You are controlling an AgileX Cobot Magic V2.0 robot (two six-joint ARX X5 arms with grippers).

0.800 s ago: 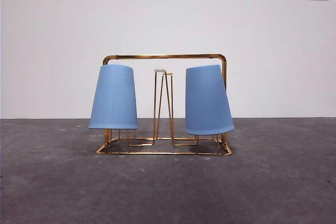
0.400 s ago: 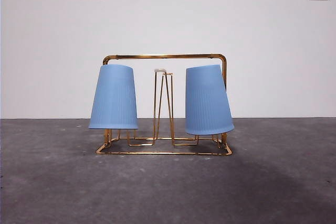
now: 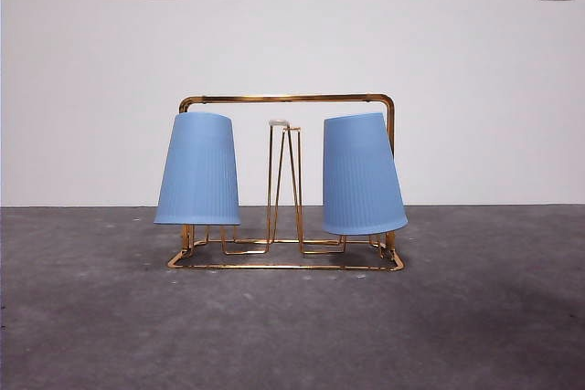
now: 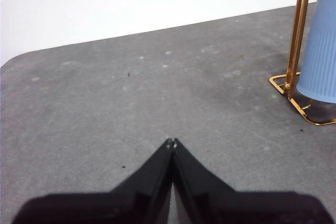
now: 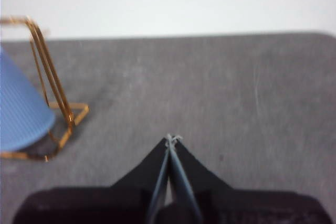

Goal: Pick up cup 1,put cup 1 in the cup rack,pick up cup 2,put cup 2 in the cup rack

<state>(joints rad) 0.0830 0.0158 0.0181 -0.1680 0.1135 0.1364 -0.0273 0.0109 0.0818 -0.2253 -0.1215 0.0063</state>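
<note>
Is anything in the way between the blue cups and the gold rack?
Nothing visible is. Both blue cups, the left cup and the right cup, already sit upside down on the cup rack; the right one leans.

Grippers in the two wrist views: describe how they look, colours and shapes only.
The left gripper has two matte black jaws, broad at the base and tapering to a thin point. The right gripper is the same shape and black, though that picture is blurred. No cables, markings or labels show on either.
</note>
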